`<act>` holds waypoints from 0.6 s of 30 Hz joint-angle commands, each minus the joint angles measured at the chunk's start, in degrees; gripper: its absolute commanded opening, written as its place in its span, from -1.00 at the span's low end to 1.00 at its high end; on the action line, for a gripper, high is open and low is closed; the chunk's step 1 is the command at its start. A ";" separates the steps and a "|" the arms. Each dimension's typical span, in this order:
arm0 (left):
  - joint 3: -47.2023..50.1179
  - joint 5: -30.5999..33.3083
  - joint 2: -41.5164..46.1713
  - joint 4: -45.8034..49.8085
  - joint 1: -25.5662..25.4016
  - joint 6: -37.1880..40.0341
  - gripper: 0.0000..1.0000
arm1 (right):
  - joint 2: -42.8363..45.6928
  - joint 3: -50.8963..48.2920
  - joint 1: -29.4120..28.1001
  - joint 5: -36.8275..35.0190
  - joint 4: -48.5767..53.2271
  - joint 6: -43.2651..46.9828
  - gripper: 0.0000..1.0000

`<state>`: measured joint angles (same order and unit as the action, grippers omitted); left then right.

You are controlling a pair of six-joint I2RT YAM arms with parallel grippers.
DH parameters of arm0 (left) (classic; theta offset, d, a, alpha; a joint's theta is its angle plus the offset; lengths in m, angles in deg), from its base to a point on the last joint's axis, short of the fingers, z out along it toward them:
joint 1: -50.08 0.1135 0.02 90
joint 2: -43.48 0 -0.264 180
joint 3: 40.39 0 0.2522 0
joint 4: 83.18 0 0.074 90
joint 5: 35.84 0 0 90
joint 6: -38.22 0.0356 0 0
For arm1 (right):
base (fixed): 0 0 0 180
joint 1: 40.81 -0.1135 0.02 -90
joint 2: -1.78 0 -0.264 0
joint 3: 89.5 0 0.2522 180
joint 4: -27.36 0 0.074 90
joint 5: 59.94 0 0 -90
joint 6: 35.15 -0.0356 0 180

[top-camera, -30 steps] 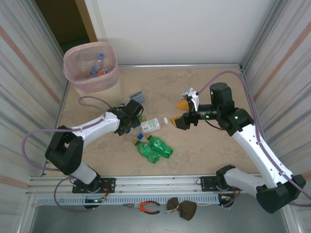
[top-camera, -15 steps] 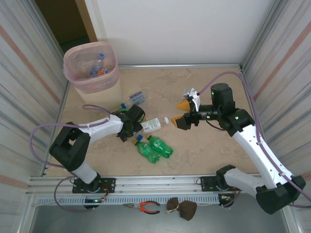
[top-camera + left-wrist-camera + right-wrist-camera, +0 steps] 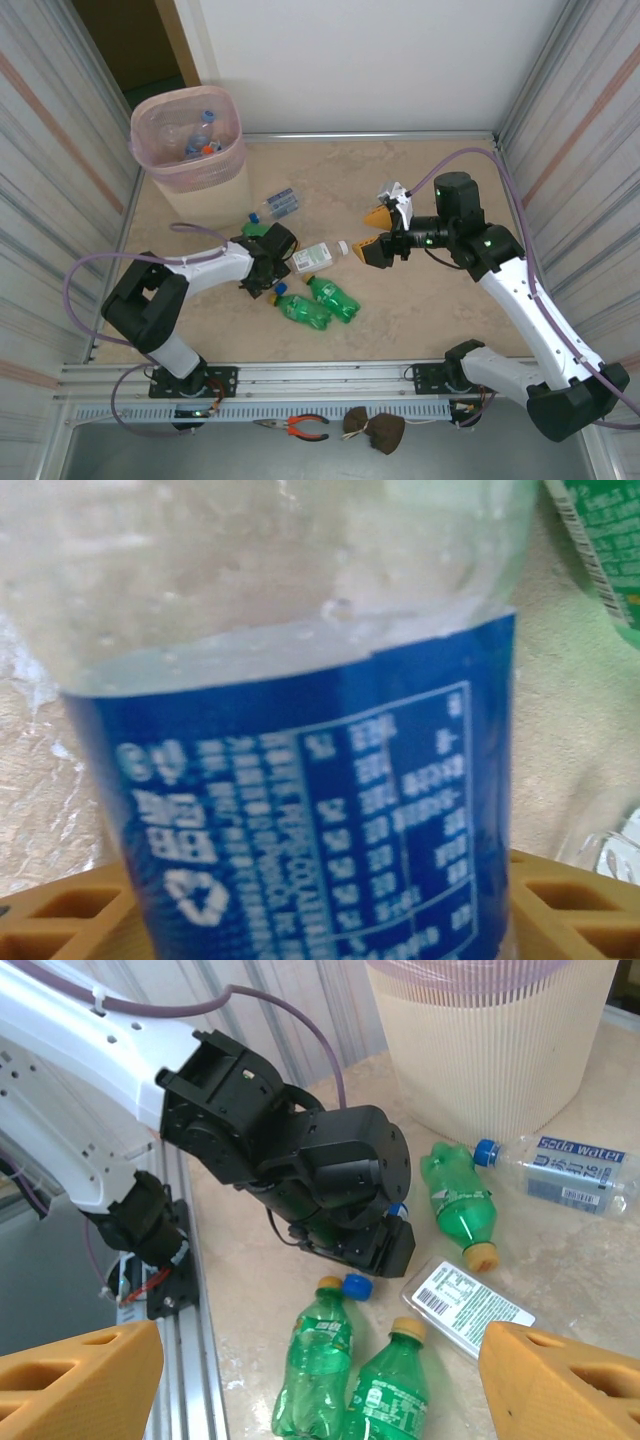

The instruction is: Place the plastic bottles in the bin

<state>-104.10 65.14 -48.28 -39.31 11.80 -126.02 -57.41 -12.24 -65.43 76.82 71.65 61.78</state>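
- Beige marbled tabletop, ribbed walls either side. Bottle layout?
- Bin at far-left corner, several bottles inside. Rest lying flat mid-table. Soda-water bottle: long axis diagonal, blue cap toward near-left. White-labelled bottle: cap toward right arm. Green pair: side by side, caps pointing far-left.
- Anything hidden?
- Third green bottle half covered from above; plain in right wrist view, yellow cap toward white-labelled bottle. Bin there cropped to its ribbed wall.
- Left tool?
- Left gripper low over table, masking its bottle from above. Wrist view: clear blue-labelled bottle between yellow fingers, long axis straight out along them. Blurred; cannot tell whether pinched or merely straddled. Blue cap poking out beneath, seen from right wrist.
- Right?
- Right gripper hovering beyond white-labelled bottle's cap, jaws spread wide, empty.
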 commanded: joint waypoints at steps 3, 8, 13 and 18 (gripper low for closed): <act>0.52 2.51 3.27 0.21 -0.15 0.03 0.28 | 1.33 -0.05 0.28 0.92 1.02 0.14 0.63; -1.91 3.07 5.21 1.55 -0.04 2.90 0.27 | 1.37 0.12 0.13 0.45 0.68 -0.26 0.63; -2.43 3.21 8.93 1.78 -0.06 4.20 0.20 | 1.05 0.71 -0.42 -0.31 0.27 -0.78 0.63; -2.90 4.08 13.81 2.46 -0.10 6.15 0.18 | 0.80 1.44 -1.48 -1.46 0.41 -1.03 0.62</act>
<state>-105.04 66.41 -37.77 -39.09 11.80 -122.06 -57.31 -12.22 -66.06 76.10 71.65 61.46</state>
